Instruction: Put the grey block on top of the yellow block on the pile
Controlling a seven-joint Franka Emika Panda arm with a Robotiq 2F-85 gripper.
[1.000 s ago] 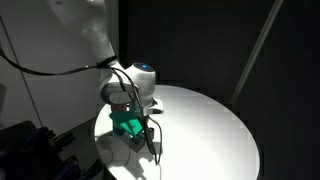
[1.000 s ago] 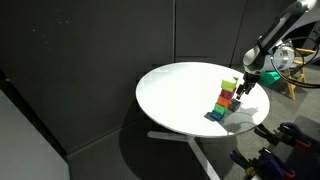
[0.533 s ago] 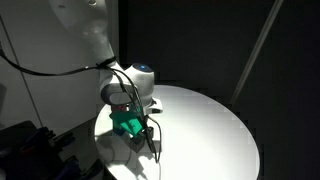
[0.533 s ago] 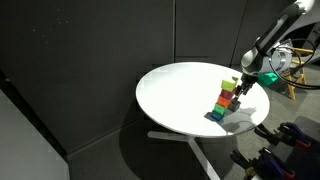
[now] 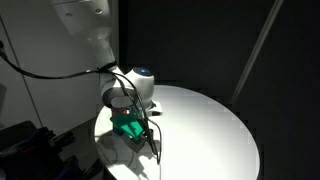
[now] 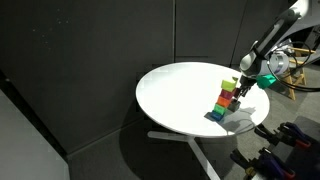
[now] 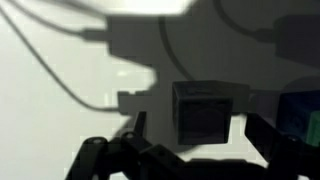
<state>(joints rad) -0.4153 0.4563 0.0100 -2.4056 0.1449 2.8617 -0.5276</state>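
In the wrist view the gripper [image 7: 196,128] has its jaws spread wide and grips nothing; the grey block [image 7: 208,110] sits in shadow on the white table [image 7: 60,70] between the fingers [image 7: 136,128], a gap on each side. In an exterior view the gripper [image 6: 243,88] hangs just beside the pile [image 6: 226,102], its fingers lower than the yellow block [image 6: 230,86] at its top

Dim room, black backdrop [image 6: 90,60]. White table [image 6: 180,95] brightly lit, apparently from above, glaring. Wrist view blurred, backlit, heavy dark shadows. 2 exterior views grainy.
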